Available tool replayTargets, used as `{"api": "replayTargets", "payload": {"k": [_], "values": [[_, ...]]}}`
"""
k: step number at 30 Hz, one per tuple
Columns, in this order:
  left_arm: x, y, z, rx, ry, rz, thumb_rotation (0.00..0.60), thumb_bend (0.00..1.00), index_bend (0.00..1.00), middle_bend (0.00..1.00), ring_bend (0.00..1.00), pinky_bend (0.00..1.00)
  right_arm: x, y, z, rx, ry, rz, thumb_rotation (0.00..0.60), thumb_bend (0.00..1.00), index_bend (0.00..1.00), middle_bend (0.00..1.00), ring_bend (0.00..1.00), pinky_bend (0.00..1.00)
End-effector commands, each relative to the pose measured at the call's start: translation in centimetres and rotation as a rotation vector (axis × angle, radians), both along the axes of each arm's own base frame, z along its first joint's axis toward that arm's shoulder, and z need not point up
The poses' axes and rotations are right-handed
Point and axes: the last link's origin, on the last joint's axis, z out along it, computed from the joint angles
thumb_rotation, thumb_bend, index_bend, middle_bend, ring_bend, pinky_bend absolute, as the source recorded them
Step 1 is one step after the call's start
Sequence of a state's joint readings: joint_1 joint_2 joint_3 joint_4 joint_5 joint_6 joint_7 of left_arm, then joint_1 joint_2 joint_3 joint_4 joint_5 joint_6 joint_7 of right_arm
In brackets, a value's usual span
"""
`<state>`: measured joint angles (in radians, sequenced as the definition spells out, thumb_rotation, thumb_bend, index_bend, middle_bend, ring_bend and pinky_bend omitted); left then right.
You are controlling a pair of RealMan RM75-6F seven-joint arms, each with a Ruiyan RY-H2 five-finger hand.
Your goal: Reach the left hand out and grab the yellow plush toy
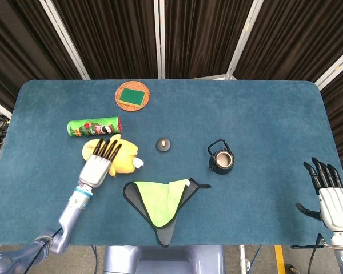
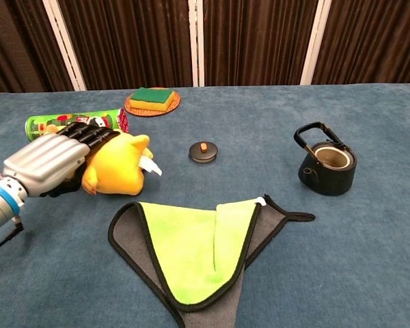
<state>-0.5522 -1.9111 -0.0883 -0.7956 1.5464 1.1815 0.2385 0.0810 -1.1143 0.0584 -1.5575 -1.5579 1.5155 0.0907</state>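
Head view: left robot hand (image 1: 99, 162), fingers extended and unclosed, lies over soft yellow plush toy (image 1: 121, 157); reach done, grasp remaining.

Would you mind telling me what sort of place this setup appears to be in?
Probably a robot lab or test booth: a blue-covered table enclosed by dark curtains, with unrelated props laid out, such as a yellow plush toy, a teapot and a chip can.

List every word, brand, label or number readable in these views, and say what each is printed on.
Green chip can: a logo shows on its side, lying sideways, but the lettering is too blurred to read in either view.
White tag on the yellow plush toy: too small to show any print.
Nothing else carries visible text.
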Motion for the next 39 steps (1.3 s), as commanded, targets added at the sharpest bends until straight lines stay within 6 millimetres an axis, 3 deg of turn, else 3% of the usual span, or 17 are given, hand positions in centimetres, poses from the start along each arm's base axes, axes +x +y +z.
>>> {"api": "replayTargets", "payload": {"k": [1,9,30,39], "values": [[1.5,-0.7,-0.6,-0.008,-0.014,-0.055,0.600,1.00,0.00,0.00,0.00,0.00,0.0,0.0,0.0,-0.001,0.000,0.000,0.600,0.05,0.00,0.00,0.00,0.01],[2.6,-1.1,0.1,0.023,-0.031,-0.098,0.600,1.00,0.00,0.00,0.00,0.00,0.0,0.1,0.1,-0.003,-0.003,0.002,0.600,0.05,0.00,0.00,0.00,0.01],[-4.3,0.7,3.1,0.087,0.023,0.078,0.600,1.00,0.00,0.00,0.00,0.00,0.4,0.3,-0.7,0.024,0.016,0.011,0.600,0.05,0.00,0.00,0.00,0.01],[-5.4,0.7,4.1,0.103,-0.038,0.103,0.600,1.00,0.00,0.00,0.00,0.00,0.5,0.3,-0.8,0.024,0.018,0.013,0.600,0.05,0.00,0.00,0.00,0.01]]}}
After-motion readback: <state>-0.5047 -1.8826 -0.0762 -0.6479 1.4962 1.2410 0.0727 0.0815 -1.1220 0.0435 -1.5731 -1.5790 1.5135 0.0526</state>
